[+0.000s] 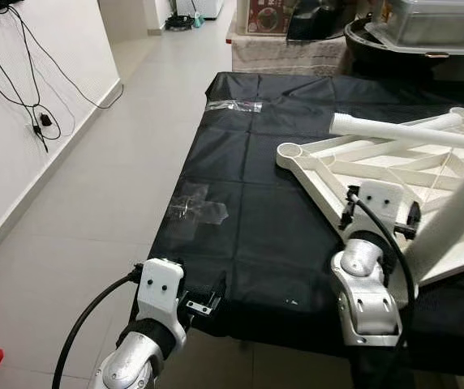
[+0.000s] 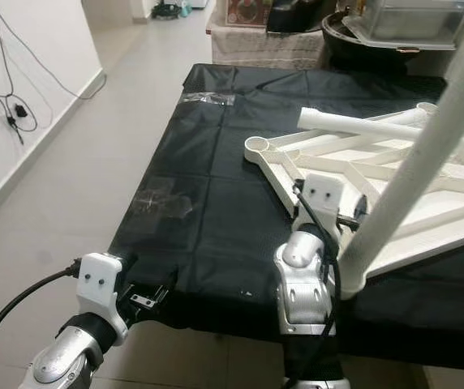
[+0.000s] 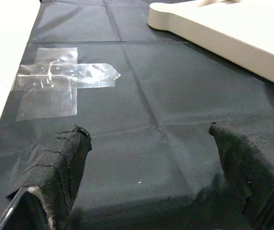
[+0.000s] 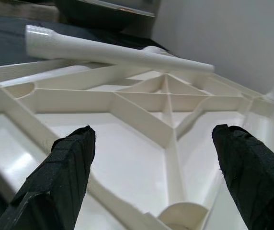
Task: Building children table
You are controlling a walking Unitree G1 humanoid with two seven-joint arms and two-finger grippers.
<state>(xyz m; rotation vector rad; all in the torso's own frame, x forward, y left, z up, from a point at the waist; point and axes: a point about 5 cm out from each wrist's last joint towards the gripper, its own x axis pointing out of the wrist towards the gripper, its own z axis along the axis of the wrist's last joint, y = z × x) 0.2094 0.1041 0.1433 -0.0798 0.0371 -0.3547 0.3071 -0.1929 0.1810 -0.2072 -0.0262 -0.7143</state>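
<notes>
My right pincer (image 4: 151,177) hangs with its fingers (image 4: 67,175) spread wide and holding nothing, just over the white tabletop (image 1: 394,174), which lies ribbed side up on the black sheet (image 1: 256,203). A loose white leg (image 4: 113,50) rests across the ribs at twelve o'clock. My left pincer (image 3: 156,177), also wide and empty, hovers at the sheet's near edge, with clear tape (image 3: 60,81) at eleven o'clock. Another white leg (image 2: 410,170) slants up at my right.

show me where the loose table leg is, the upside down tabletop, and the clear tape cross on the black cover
loose table leg (image 1: 394,131), left eye view, middle of the tube.
upside-down tabletop (image 4: 142,165), right wrist view, flat panel between ribs.
clear tape cross (image 3: 60,79), left wrist view, where strips overlap.
</notes>
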